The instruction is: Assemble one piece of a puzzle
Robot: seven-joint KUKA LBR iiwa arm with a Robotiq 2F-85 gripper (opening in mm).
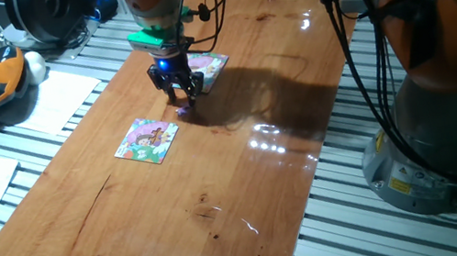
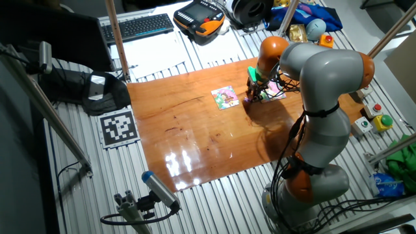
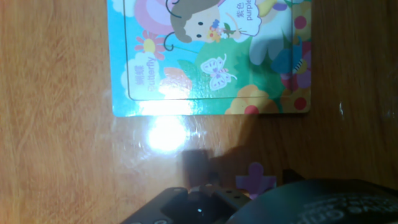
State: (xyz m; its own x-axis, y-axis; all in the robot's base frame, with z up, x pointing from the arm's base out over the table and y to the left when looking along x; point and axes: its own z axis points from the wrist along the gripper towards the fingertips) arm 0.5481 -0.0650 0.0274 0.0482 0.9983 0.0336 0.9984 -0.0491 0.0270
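One fixed view:
Tool: the tool (image 1: 179,95) hangs low over the tabletop (image 1: 223,203); fingers look a little spread, nothing between them; I judge it not yet gripping
Piece: the piece (image 1: 182,110) lies flat as a tiny purple speck just below the fingertips
Puzzle: the puzzle (image 1: 148,140) lies near, on the camera's side of the tool; apart from the piece
Lilac puzzle: the lilac puzzle (image 1: 205,67) lies just behind the tool

The other fixed view:
Layout: tool (image 2: 254,93) sits between puzzle (image 2: 225,97) and lilac puzzle (image 2: 275,93); the piece is a small purple speck at the fingertips
Way across: bare wood toward the puzzle; nothing blocks it

Hand view:
Piece: piece (image 3: 255,179) at the bottom edge, partly hidden by the hand; lilac puzzle (image 3: 211,56) above it, apart
Handling: likely very light, thin, stiff card; hard to lift off slick wood; judged best pinched across its body, between the knobs
Risk: it may skate away or tip; the lilac puzzle's edge lies near
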